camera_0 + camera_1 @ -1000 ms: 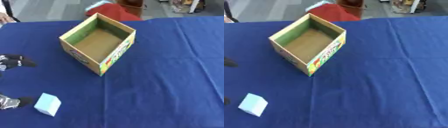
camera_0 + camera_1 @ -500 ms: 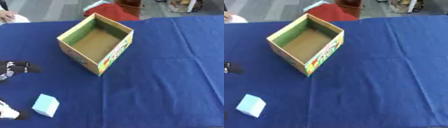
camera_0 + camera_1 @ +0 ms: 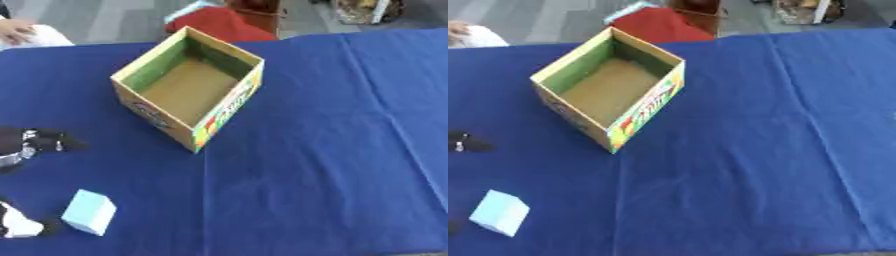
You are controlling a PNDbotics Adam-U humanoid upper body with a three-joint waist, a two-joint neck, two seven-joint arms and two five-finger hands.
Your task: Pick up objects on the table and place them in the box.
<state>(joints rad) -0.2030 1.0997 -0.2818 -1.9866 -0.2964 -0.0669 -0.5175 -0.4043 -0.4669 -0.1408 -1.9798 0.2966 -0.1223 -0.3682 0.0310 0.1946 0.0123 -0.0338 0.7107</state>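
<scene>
Block point(image 3: 89, 212): pale blue cuboid, lower left of frame, lying on the blue cloth, tilted w/ one corner toward the viewer. Nothing on top of it. Not inside the box.

Box point(image 3: 188, 87): open-top cardboard carton, upper-left centre of frame, well apart from block. Sits on the cloth turned askew, one corner pointing down-frame. Inner walls green, floor brown, interior shows nothing in it. Outer faces carry coloured print; print detail not readable.

Left hand point(image 3: 35, 142): enters at left edge, mid-height, black w/ silver parts. One dark fingertip points right, toward the box base, not touching it. A second dark part w/ a white piece point(image 3: 19, 225) shows at lower left edge, just beside the block's left face; contact w/ block cannot be told. Whether that part belongs to the same hand: cannot tell. Finger state (apart or together): cannot tell, most of the hand is cut off by the frame edge. Nothing seen clamped.

Right hand: no part visible in either eye view.

Counter point(image 3: 332, 150): covered w/ dark blue cloth, faint fold lines running down-frame on right side. Right half carries no objects.

Red object point(image 3: 214, 24): beyond far counter edge, top centre, behind the box.
</scene>
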